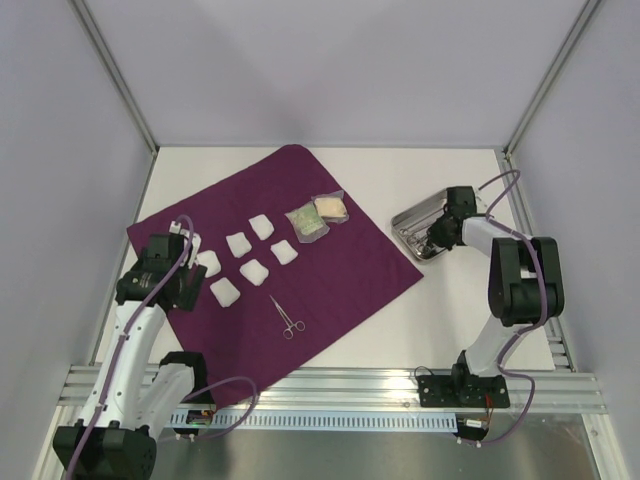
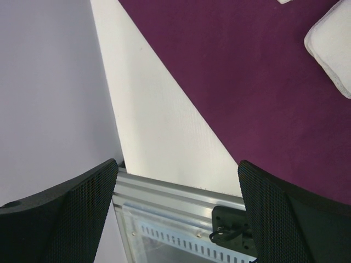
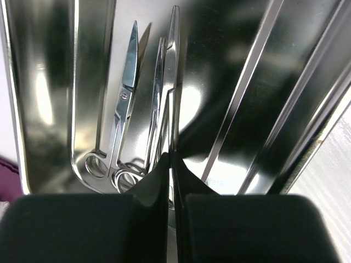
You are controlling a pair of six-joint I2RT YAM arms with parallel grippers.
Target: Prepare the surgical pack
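The deep-purple cloth [image 1: 340,270] lies spread flat on the white table. On it are several white gauze squares [image 1: 253,271], metal forceps [image 1: 287,317] and two clear packets [image 1: 307,221]. The steel tray [image 1: 410,222] stands off the cloth's right corner, with scissors [image 3: 127,82] lying inside. My right gripper [image 1: 440,237] [image 3: 171,156] is shut among the metal instruments inside the tray. My left gripper [image 1: 185,290] [image 2: 178,181] hangs open over the cloth's left corner, nothing between its fingers; one gauze square [image 2: 332,46] shows at the upper right of the left wrist view.
An aluminium rail [image 1: 330,385] runs along the near table edge, with the arm bases on it. Grey walls with metal posts [image 1: 115,70] enclose the left, back and right sides. Bare white table [image 2: 159,126] lies left of the cloth.
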